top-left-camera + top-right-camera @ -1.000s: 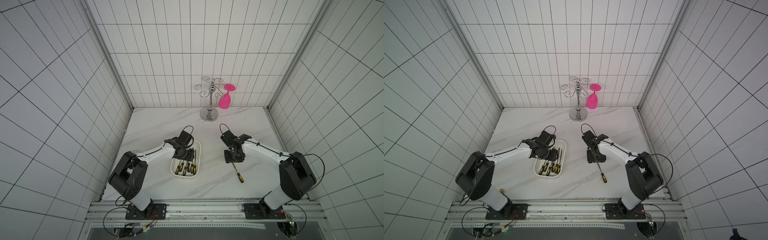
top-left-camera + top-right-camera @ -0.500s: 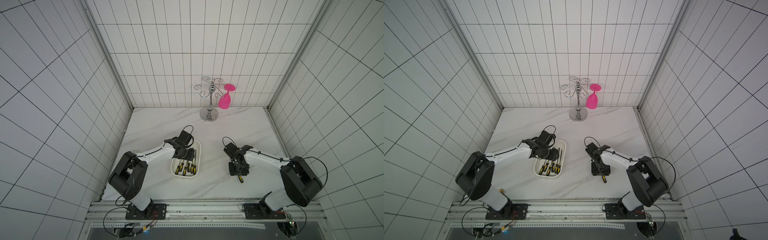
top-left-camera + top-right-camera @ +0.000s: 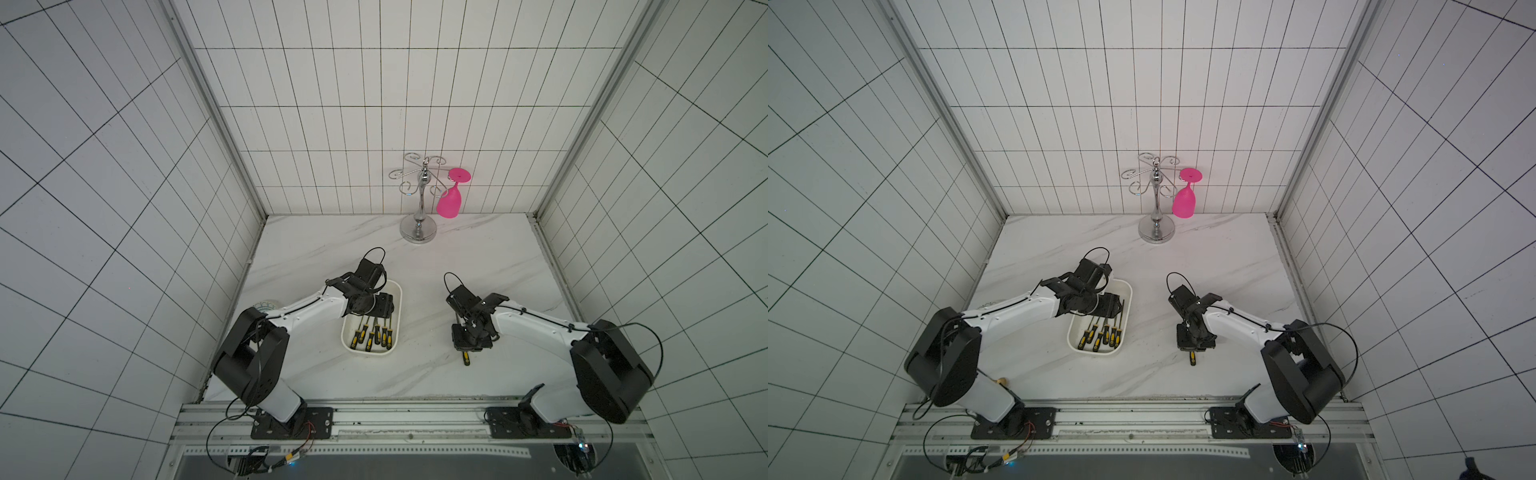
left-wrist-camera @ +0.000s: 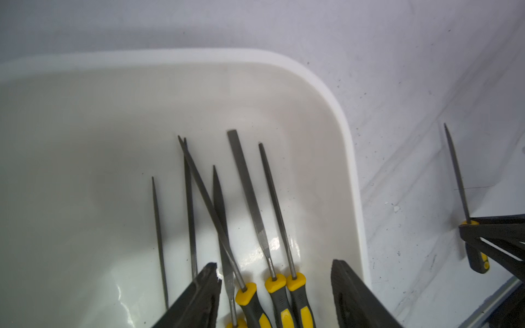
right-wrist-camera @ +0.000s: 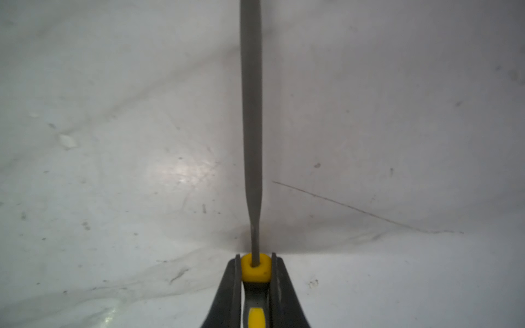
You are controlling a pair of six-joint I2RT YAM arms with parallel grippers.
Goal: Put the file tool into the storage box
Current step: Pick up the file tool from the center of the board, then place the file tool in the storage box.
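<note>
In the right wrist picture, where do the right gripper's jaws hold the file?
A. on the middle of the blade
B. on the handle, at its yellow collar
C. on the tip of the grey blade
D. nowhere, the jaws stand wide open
B: in the right wrist view the right gripper has both jaws pressed against the yellow collar of the file, and the grey blade sticks out free ahead of them.

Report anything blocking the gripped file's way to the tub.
Nothing lies between the yellow-and-black-handled file in the right gripper and the white rounded plastic storage box; only the open left gripper hangs over its far half.
</note>
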